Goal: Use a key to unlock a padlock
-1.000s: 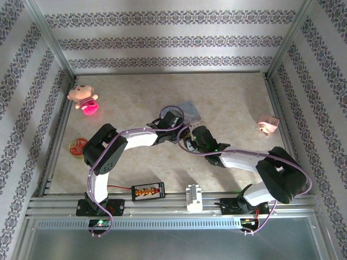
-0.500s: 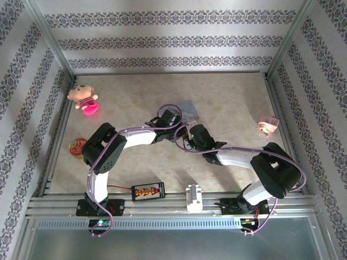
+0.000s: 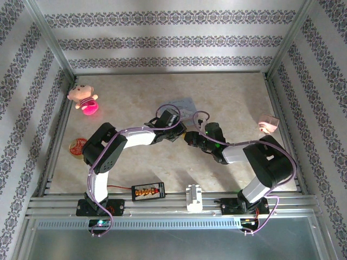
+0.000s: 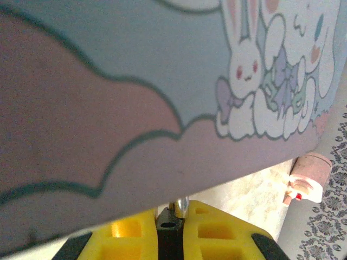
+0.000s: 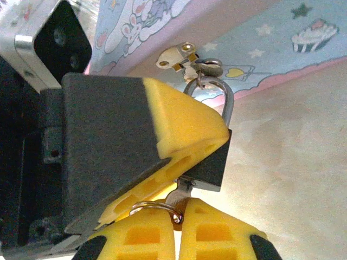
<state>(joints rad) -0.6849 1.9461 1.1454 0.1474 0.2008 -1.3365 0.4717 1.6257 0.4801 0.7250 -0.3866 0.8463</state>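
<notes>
Right arm: we log it folded inward since a second ago, its elbow drawn toward the middle of the desk (image 3: 233, 92) and its fingers gone from part-open to closed. Left arm: no shift that we can see.

1. Padlock (image 5: 210, 165): small dark body, hanging by its shackle (image 5: 227, 103) from the hasp (image 5: 181, 56) of the pale blue tin (image 5: 271, 43) at mid-desk.
2. Left end effector (image 4: 172, 219): narrow, clamped on the padlock body and steadying it.
3. Right end effector (image 5: 174, 216): pinched tight on the key (image 5: 181, 190) by its ring, coming from below.
4. Progress: we judge the key seated in the keyway on the padlock's underside. The shackle looks closed and threaded through the hasp. By our reading, the key has been turned and the release of the shackle is left to do.
5. Surface: pale marbled desk. We list a pink doll (image 3: 84, 97) near the far left corner, a red-and-gold disc (image 3: 78, 145) by the left edge, a small pink toy (image 3: 267, 123) by the right edge, and a black meter (image 3: 147, 190) and a white block (image 3: 193, 197) on the near edge.
6. Room: striped floral wallpaper (image 3: 162, 40) on three sides, with aluminium posts (image 3: 51, 40) rising at the far corners.
</notes>
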